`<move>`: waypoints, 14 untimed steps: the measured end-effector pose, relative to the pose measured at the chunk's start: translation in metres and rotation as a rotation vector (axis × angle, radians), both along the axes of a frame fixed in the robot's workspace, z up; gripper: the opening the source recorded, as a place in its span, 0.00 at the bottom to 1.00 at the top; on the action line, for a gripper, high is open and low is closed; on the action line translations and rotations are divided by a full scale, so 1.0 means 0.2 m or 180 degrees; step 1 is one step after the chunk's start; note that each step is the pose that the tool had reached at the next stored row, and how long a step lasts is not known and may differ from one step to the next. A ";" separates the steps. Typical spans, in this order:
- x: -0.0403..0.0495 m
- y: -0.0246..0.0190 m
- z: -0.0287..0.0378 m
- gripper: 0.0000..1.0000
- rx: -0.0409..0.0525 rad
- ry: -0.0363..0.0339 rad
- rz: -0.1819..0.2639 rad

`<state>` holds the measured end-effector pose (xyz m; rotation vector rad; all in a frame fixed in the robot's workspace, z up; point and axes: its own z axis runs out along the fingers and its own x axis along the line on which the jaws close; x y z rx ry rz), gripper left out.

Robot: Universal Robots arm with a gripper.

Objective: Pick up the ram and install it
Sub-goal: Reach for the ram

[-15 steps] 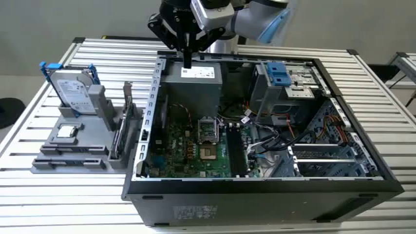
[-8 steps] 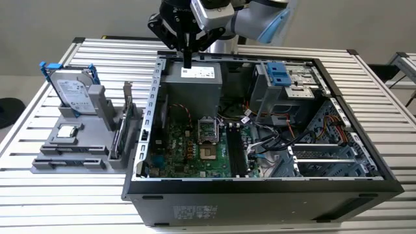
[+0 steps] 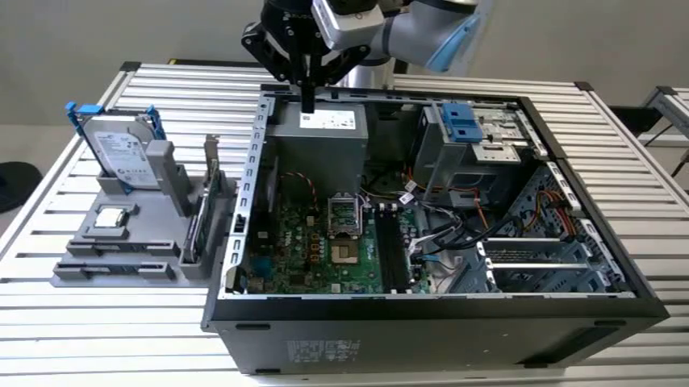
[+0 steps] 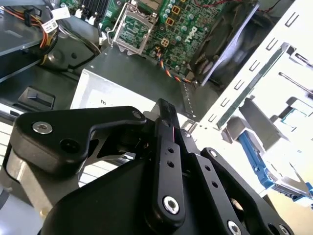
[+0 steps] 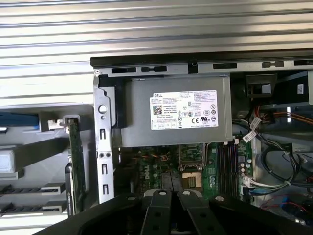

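At the exterior view's top edge the arm was cut off; the ram, perhaps edge-on, was too small to make out.

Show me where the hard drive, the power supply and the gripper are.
hard drive (image 3: pixel 116 155): exterior view, on its labelled face.
power supply (image 5: pixel 183 110): first wrist view, on its white label.
gripper (image 3: pixel 308 103): exterior view, between its fingertips.

Downward claw, closed, empty.

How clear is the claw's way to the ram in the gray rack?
Probably yes, it can get there. The claw hangs above the power supply, and the ram stands on edge in the gray rack with nothing over it. The computer case wall close alongside looks like the tight spot.
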<state>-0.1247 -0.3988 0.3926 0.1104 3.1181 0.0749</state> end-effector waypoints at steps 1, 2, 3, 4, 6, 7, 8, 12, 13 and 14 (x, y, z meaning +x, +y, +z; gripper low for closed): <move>-0.005 0.000 0.000 0.00 0.0000 0.0000 0.0000; -0.010 0.000 0.000 0.00 0.0000 0.0000 0.0001; -0.015 0.000 0.000 0.00 0.0000 0.0000 0.0001; -0.022 0.000 0.000 0.00 0.0000 0.0000 0.0001; -0.036 0.000 0.000 0.00 0.0000 0.0000 0.0001; -0.043 0.000 0.000 0.00 0.0000 0.0000 0.0001; -0.051 0.000 0.000 0.00 0.0000 0.0000 0.0001; -0.073 0.000 -0.001 0.00 0.0001 0.0000 0.0001; -0.077 0.000 0.000 0.00 0.0000 0.0000 0.0001; -0.082 0.001 0.000 0.00 0.0000 0.0000 0.0001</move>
